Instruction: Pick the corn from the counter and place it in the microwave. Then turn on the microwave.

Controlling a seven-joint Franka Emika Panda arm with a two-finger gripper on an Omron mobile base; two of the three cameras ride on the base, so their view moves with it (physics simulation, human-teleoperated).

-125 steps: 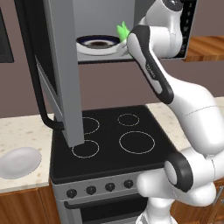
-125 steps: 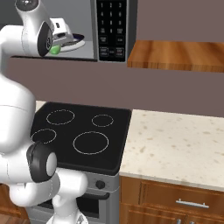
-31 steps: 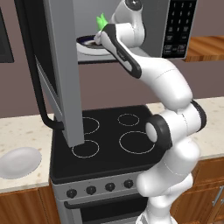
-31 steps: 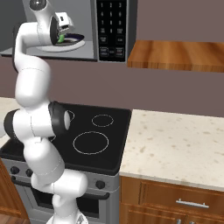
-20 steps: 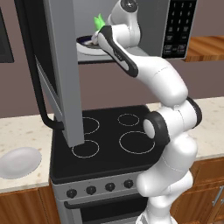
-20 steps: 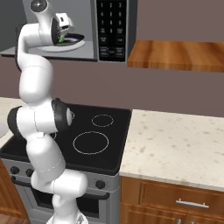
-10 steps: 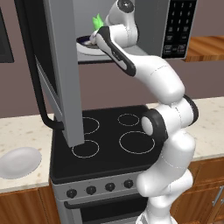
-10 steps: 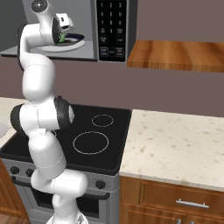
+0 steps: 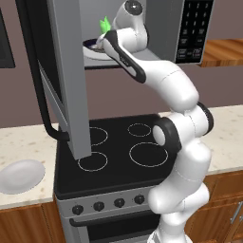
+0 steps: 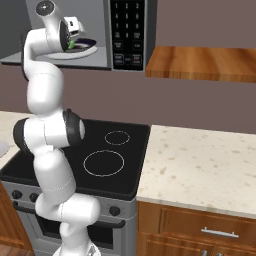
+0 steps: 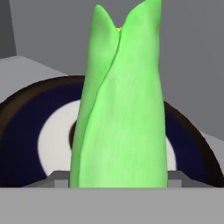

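On the far left, a white plate (image 9: 21,175) sits on the counter (image 9: 28,142) beside the stove (image 9: 118,152), well away from the work. Above the stove, the microwave (image 9: 190,28) has its door (image 9: 66,76) swung wide open toward the near side, hanging over the left burners. The arm reaches up into the open cavity, and the gripper (image 9: 101,42) is closed on the corn (image 11: 120,105), which stands between the fingers with its split tip pointing away from the hand. Just beyond the corn lies the microwave's round dish (image 11: 52,144), dark-rimmed with a pale middle. From the right side, the corn (image 10: 72,45) shows as a small green patch at the hand, above that dish (image 10: 85,50).

The corn is inside the microwave but, as far as I can judge, not yet resting on the dish. If the fingers open while it is held upright, it may topple and roll toward the near lip of the cavity, or off the dish rim. The wrist is close to the cavity's opening, so a careless pull-out could clip the frame or nudge the corn. To the right, the keypad (image 10: 131,30) waits; the door must be shut first, and a cob lying across the sill would block it.
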